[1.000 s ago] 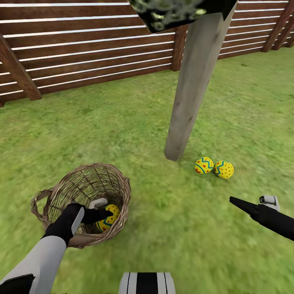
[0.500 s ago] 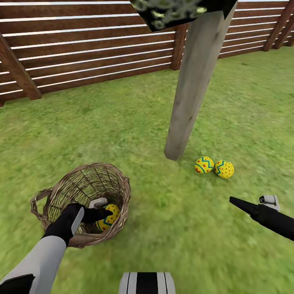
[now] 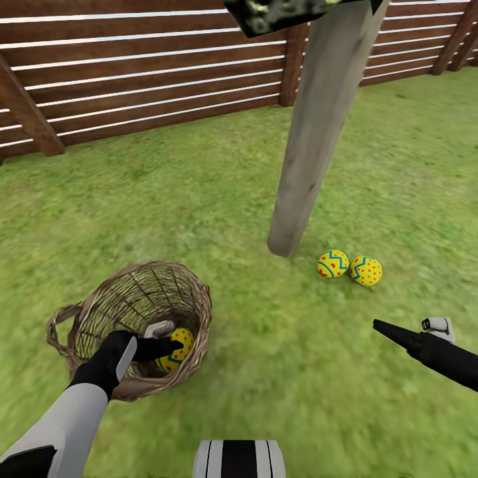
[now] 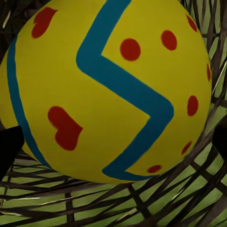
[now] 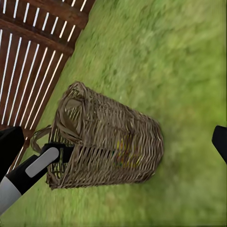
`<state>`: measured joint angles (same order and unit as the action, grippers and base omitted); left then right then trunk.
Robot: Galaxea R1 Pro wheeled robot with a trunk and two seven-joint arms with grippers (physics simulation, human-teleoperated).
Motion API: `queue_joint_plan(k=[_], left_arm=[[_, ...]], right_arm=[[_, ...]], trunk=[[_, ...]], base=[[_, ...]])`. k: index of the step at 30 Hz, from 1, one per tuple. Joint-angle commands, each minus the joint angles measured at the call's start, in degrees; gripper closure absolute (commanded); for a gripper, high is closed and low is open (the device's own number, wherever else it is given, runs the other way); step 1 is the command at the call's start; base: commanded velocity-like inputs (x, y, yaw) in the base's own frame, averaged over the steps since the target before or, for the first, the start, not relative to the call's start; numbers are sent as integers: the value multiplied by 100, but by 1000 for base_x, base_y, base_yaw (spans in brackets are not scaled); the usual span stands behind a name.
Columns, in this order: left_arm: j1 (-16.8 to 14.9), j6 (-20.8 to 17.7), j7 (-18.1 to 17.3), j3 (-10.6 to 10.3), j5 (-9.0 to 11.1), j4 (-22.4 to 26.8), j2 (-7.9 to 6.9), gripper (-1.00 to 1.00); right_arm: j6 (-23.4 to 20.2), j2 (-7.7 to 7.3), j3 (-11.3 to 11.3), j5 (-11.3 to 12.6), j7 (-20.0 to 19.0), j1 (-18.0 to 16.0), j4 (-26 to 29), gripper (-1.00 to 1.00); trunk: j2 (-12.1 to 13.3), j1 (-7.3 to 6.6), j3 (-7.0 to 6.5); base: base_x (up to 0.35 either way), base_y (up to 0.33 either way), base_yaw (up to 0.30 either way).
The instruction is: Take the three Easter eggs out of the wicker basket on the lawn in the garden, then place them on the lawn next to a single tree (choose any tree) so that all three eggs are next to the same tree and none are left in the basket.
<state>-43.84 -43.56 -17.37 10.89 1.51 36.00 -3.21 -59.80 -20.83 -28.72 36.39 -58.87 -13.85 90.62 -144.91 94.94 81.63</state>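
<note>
The third Easter egg [image 3: 176, 346] lies deep in the wicker basket [image 3: 86, 312], and the left gripper [image 3: 166, 346] reaches down into the basket beside it. Over the last second the arm and egg keep the same relation to each other; only the whole head picture has slid a little, which reads as the camera tilting, not as things moving. So the egg is probably not lifted yet. In the left wrist view the egg [image 4: 109, 90] sits large between the two dark fingertips [image 4: 9, 149], with the woven wall behind it; the fingers stand at its sides, but whether they are pressing on it cannot be told.

The basket holds just this one egg, as far as its open mouth shows. The other two eggs [image 3: 333, 263] [image 3: 366, 271] lie touching on the lawn [image 3: 219, 199], just beside the tree [image 3: 312, 133] trunk. The right gripper [image 3: 392, 330] hangs over the grass, released and carrying nothing. Once this last egg joins the pair, the task should be complete.
</note>
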Motion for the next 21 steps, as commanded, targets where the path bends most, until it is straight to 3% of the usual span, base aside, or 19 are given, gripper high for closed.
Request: queue_joint_plan(k=[1, 21], left_arm=[[-2, -30, -12, 18, 16, 5, 1, -100], [-2, 28, 13, 19, 8, -6, -4, -100]], right_arm=[[-20, 0, -6, -13, -28, -3, 0, -100], [-20, 0, -2, -14, -28, -3, 0, -100]], trunk=[[-3, 1, 27], [-4, 4, 49]], base=[[0, 0, 0], [0, 0, 0]])
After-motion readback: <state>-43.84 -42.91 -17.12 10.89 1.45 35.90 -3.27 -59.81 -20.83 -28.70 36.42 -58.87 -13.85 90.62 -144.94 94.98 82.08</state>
